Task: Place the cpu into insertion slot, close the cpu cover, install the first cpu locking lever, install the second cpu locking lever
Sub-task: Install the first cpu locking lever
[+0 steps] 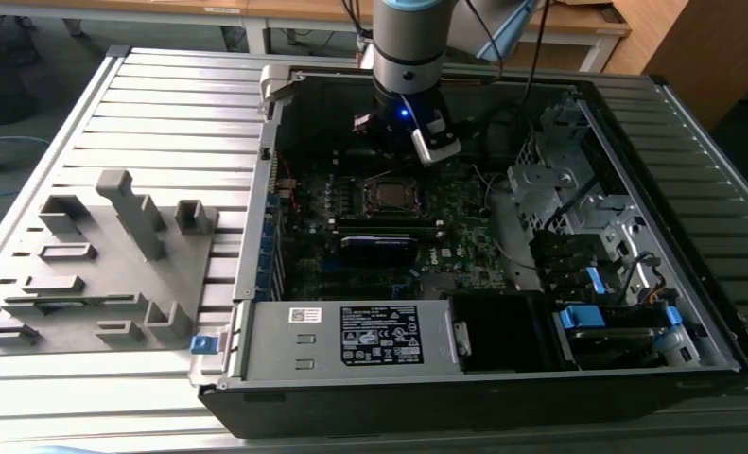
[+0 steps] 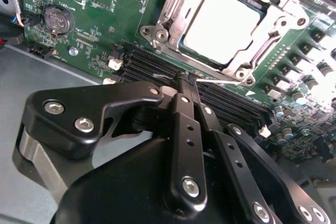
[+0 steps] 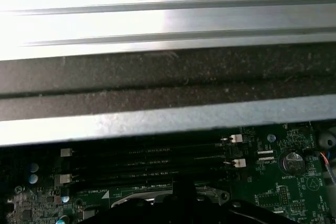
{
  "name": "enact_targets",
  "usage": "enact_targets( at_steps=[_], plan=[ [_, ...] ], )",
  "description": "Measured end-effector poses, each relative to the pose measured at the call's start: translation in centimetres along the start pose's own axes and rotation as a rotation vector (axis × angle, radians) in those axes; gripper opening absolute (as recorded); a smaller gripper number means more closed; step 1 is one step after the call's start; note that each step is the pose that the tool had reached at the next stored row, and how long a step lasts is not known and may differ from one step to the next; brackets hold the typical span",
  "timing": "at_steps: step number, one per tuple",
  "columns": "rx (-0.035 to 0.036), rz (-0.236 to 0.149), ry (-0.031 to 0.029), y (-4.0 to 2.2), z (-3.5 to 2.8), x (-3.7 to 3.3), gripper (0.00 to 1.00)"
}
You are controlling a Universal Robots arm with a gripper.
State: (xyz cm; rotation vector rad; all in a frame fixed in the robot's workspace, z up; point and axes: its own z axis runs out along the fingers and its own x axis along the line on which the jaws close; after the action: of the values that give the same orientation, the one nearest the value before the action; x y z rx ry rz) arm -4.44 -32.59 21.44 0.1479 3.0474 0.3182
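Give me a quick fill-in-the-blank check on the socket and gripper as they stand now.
1. The cpu cover is ___ over the cpu.
2. In the second wrist view, the gripper has its fingers ___.
3. The grey fixture lies on the exterior view's ___ of the computer case.
Missing words: closed; shut; left.

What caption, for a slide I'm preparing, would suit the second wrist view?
Closed gripper poised over the memory slots, beside the cpu seated under the lowered cpu cover.
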Motion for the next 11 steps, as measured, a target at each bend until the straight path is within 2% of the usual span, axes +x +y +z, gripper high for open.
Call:
enact_targets(
  at_steps=[7, 9, 11],
  plan=[
    [0.0011, 0.01, -0.0036, 0.08, 0.17, 0.05, 0.11],
    [0.0005, 0.008, -0.0096, 0.07, 0.21, 0.07, 0.11],
    [-0.0006, 0.006, -0.0183, 0.06, 0.25, 0.08, 0.11]
  ],
)
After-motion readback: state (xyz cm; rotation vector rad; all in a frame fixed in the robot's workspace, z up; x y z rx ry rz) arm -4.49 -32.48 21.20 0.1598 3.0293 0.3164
